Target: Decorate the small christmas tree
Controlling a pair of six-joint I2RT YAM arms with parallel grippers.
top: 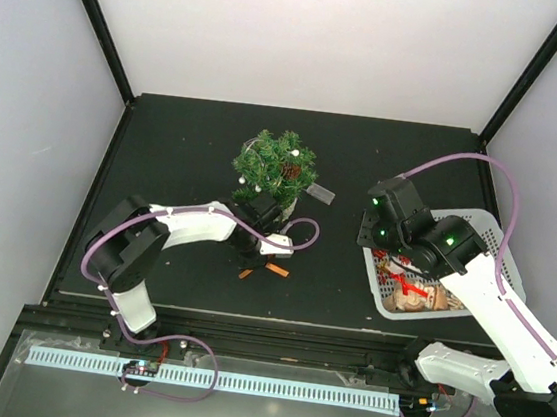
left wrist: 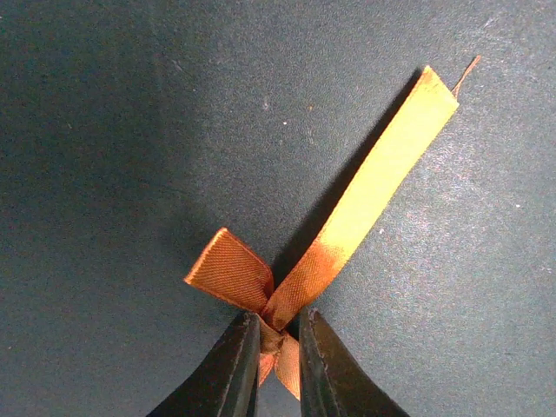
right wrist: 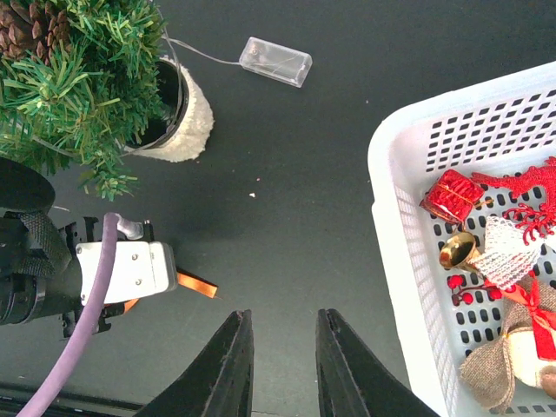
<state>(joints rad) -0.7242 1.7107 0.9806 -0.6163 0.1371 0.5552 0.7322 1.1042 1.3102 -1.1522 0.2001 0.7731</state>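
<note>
Our left gripper (left wrist: 278, 320) pinches the orange ribbon (left wrist: 373, 187) at its knot, near the table's (top: 187, 128) front edge. Our right gripper (right wrist: 282, 317) stands slightly parted, empty. The small christmas tree (top: 275, 168) sits mid-table, toward the far edge.

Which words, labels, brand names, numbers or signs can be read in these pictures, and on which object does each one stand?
No text can be read in any view.
The clear battery box, the white basket, the red gift ornament and the orange ribbon show no lettering.
The white housing on the left arm is also plain.
</note>
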